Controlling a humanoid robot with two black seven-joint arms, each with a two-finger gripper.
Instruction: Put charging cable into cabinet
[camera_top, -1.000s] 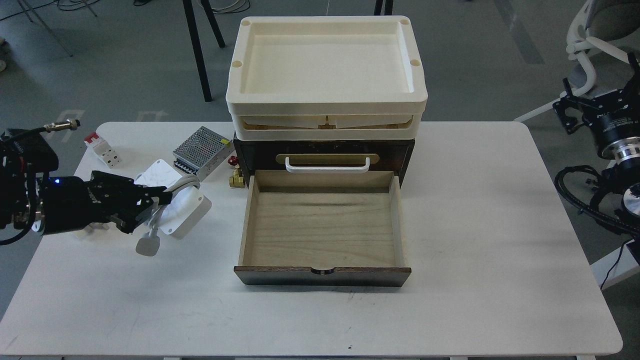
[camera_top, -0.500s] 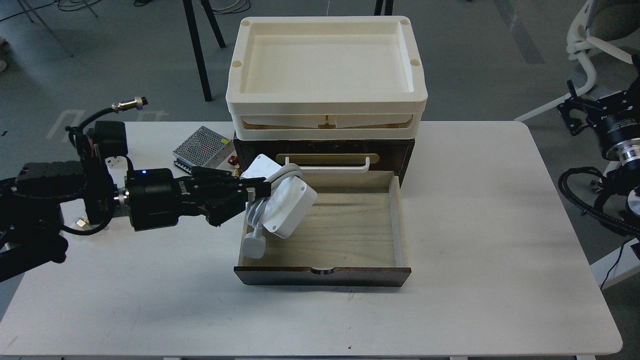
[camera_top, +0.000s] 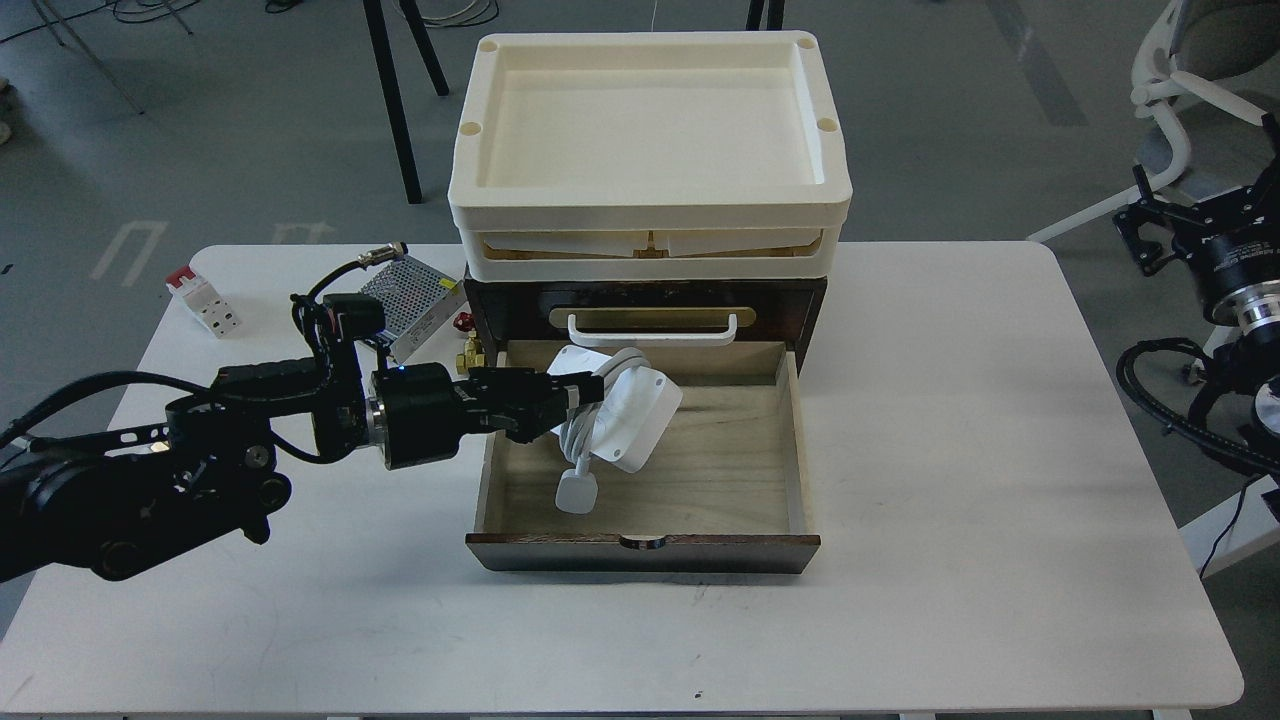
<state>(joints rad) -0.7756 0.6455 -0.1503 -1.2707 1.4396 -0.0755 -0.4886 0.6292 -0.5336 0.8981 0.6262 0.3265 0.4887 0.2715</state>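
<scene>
The charging cable (camera_top: 630, 420) is a flat white block with a white cord wrapped across it. Its round white plug (camera_top: 577, 494) hangs below. My left gripper (camera_top: 562, 408) is shut on the block's left side and holds it over the left part of the open pale wood drawer (camera_top: 720, 470). The drawer belongs to the dark brown cabinet (camera_top: 645, 300), which has a white handle (camera_top: 652, 332) and cream trays (camera_top: 650, 150) stacked on top. My right gripper (camera_top: 1150, 225) is off the table at the far right, seen small and dark.
A silver perforated-metal box (camera_top: 408, 290) and a small brass part (camera_top: 468, 355) lie left of the cabinet. A white-and-red block (camera_top: 203, 298) sits at the table's far left. A white chair (camera_top: 1190, 90) stands at the back right.
My left arm has carried the charging cable to the right, from the table left of the cabinet to over the open drawer, at about the same height.
</scene>
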